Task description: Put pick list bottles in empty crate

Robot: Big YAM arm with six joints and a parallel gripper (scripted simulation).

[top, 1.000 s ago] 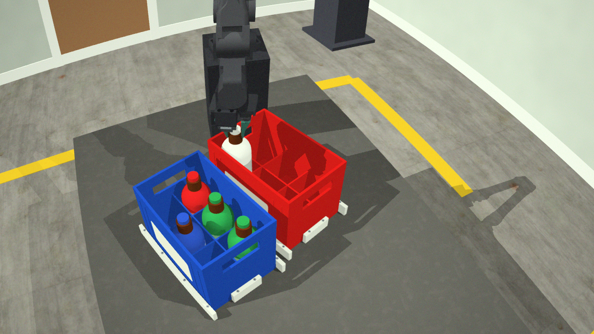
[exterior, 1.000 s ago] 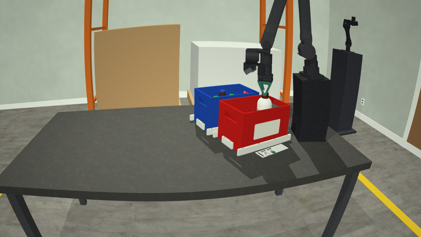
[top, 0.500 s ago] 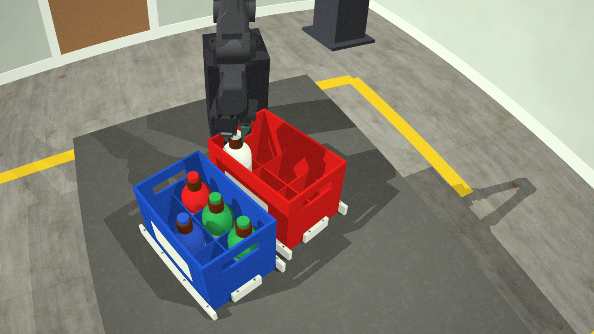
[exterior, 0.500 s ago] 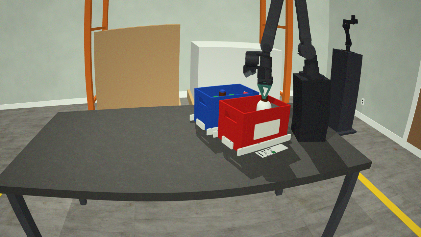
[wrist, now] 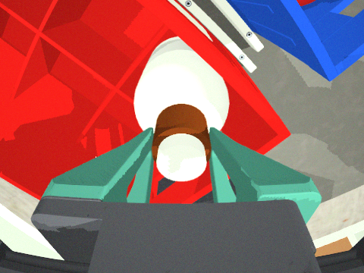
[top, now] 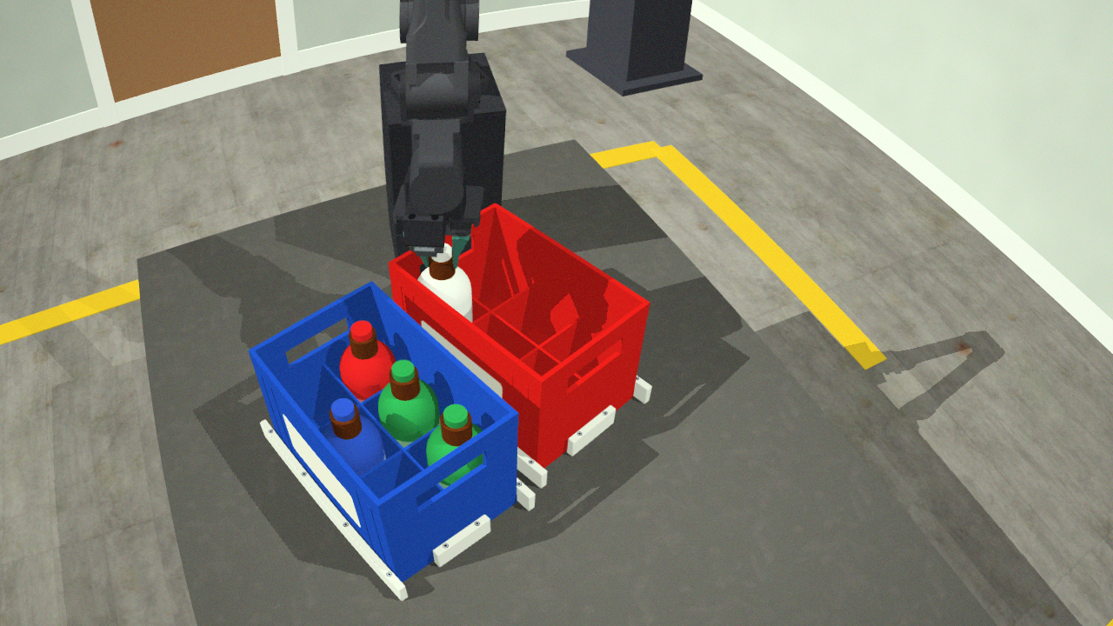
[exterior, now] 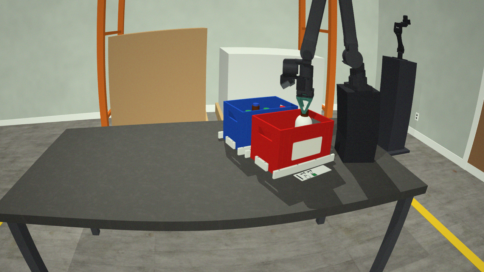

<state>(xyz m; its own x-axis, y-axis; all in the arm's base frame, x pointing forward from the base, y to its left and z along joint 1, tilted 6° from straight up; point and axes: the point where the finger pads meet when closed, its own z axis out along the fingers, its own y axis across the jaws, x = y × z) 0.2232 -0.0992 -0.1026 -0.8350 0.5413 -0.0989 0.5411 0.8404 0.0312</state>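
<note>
My gripper [top: 442, 250] [exterior: 304, 108] [wrist: 181, 136] is shut on the neck of a white bottle [top: 451, 289] [exterior: 302, 121] [wrist: 179, 88]. The bottle hangs upright, partly lowered into a corner cell of the red crate [top: 599, 342] [exterior: 270, 135] [wrist: 45, 106], on the side next to the blue crate. The blue crate [top: 389, 506] [exterior: 236, 121] [wrist: 303, 30] holds a red bottle [top: 365, 364], a blue bottle [top: 349, 439] and two green bottles [top: 407, 404] [top: 455, 443]. The pick list [exterior: 312, 174] lies on the table in front of the red crate; its marks are too small to read.
The arm's black pedestal [exterior: 357, 125] stands right behind the red crate, a second black stand [exterior: 396, 101] beside it. The other cells of the red crate hold nothing. White cleats [top: 591, 429] sit at the crates' feet.
</note>
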